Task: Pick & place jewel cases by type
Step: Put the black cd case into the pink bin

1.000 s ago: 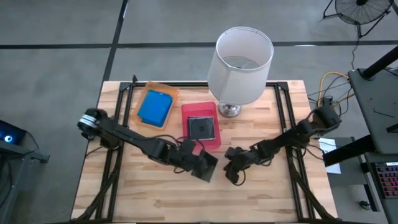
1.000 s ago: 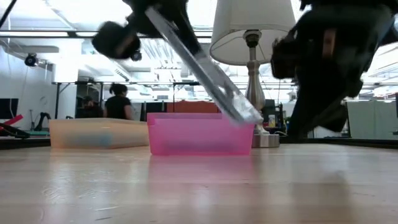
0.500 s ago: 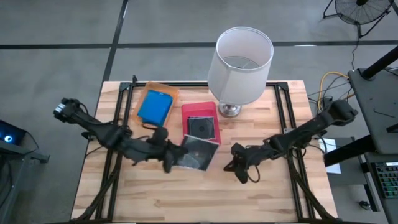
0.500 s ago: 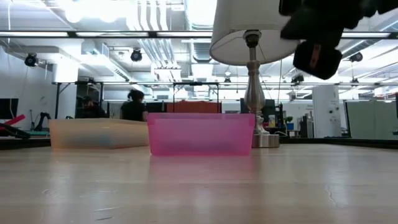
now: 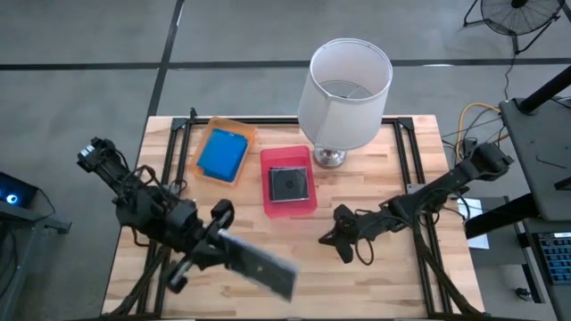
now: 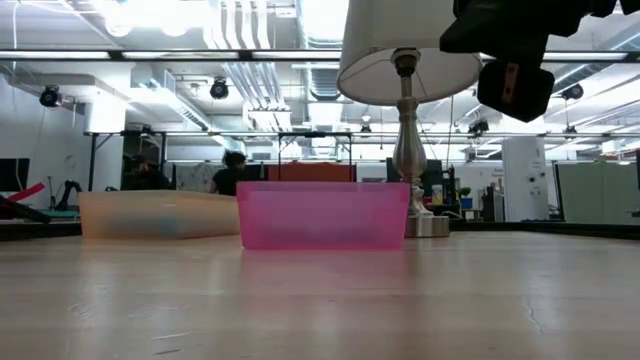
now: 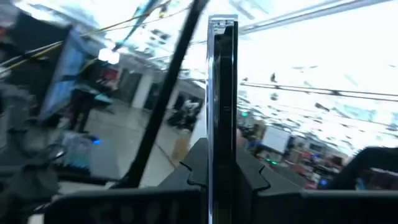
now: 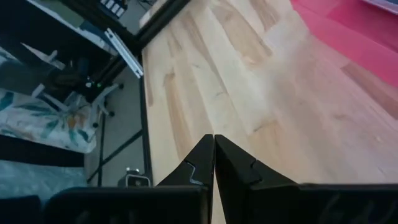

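Note:
A dark grey, clear jewel case (image 5: 260,267) is high over the table's near left part, with my left gripper (image 5: 223,248) shut on it. In the left wrist view the case (image 7: 222,81) shows edge-on. Another dark case (image 5: 288,184) lies flat in the pink tray (image 5: 268,203). A blue case (image 5: 222,154) lies in the orange tray (image 5: 200,143). My right gripper (image 5: 328,239) hangs shut with nothing in it above the middle of the table, right of the pink tray. My left gripper pinches the case's two flat faces (image 7: 222,152) between its two fingers (image 7: 198,168), near one edge of the case. The case runs on past the fingertips along the fingers, toward the table's near right. It is lifted clear of the table.
A lamp (image 5: 348,85) with a white shade stands at the back, right of the pink tray (image 6: 322,215). The orange tray (image 6: 160,215) is left of it. Bare wood (image 8: 249,106) lies under my right gripper (image 8: 214,149). People stand in the room beyond.
My left gripper has gone up and back toward the table's near left with the case, rolling and tipping upward as it went. The case left the spot before the pink tray and now juts out high over the table. My right gripper has risen a little.

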Robot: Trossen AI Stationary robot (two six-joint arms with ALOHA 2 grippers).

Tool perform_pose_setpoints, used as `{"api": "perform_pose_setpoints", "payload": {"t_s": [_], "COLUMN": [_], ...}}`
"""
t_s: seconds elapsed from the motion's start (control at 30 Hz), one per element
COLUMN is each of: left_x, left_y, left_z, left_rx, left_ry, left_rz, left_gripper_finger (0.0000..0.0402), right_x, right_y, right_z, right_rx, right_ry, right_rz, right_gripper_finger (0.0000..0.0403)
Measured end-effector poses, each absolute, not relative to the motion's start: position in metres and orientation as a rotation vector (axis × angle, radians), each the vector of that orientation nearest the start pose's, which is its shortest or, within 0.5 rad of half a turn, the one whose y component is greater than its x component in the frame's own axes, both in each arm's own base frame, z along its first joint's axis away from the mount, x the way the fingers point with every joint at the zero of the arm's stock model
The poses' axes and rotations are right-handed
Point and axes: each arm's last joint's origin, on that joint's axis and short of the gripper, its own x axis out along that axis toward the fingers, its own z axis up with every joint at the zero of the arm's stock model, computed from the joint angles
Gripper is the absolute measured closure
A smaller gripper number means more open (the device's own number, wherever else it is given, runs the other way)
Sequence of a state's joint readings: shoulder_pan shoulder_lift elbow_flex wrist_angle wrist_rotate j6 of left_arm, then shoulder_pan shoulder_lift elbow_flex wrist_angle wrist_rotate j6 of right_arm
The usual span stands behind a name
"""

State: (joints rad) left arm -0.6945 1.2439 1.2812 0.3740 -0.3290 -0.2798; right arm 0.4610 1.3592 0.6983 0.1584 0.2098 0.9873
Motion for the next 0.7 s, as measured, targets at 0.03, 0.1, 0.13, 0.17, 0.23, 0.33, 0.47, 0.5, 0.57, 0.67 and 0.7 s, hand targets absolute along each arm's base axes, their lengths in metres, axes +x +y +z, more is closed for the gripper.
{"api": "perform_pose_setpoints", "payload": {"t_s": [0.03,0.1,0.13,0.17,0.23,0.33,0.47,0.5,0.57,0.67,0.7], "left_x": [0.21,0.21,0.211,0.211,0.212,0.212,0.206,0.204,0.203,0.206,0.208], "left_y": [-0.164,-0.165,-0.166,-0.167,-0.169,-0.177,-0.189,-0.193,-0.201,-0.212,-0.215], "left_z": [0.461,0.46,0.46,0.46,0.461,0.469,0.479,0.48,0.483,0.485,0.485], "left_rx": [-0.464,-0.451,-0.448,-0.448,-0.446,-0.403,-0.251,-0.209,-0.125,0.028,0.065], "left_ry": [-0.319,-0.321,-0.319,-0.322,-0.351,-0.483,-0.73,-0.778,-0.835,-0.885,-0.893], "left_rz": [-0.426,-0.451,-0.462,-0.477,-0.542,-0.751,-1.065,-1.139,-1.262,-1.333,-1.335], "left_gripper_finger": [0.0398,0.0398,0.0398,0.0398,0.0398,0.0398,0.0398,0.0398,0.0398,0.0398,0.0398], "right_x": [0.253,0.254,0.255,0.255,0.256,0.258,0.261,0.261,0.263,0.265,0.265], "right_y": [0.119,0.119,0.12,0.12,0.12,0.12,0.122,0.122,0.123,0.124,0.124], "right_z": [0.212,0.211,0.209,0.209,0.207,0.203,0.199,0.198,0.195,0.193,0.192], "right_rx": [0.8,0.796,0.795,0.797,0.797,0.797,0.823,0.829,0.832,0.842,0.85], "right_ry": [0.543,0.546,0.55,0.55,0.549,0.55,0.549,0.552,0.557,0.552,0.558], "right_rz": [-0.009,-0.015,-0.018,-0.022,-0.027,-0.047,-0.055,-0.059,-0.063,-0.063,-0.07], "right_gripper_finger": [0.0394,0.0394,0.0394,0.0394,0.0394,0.0394,0.0394,0.0394,0.0394,0.0394,0.0394]}}
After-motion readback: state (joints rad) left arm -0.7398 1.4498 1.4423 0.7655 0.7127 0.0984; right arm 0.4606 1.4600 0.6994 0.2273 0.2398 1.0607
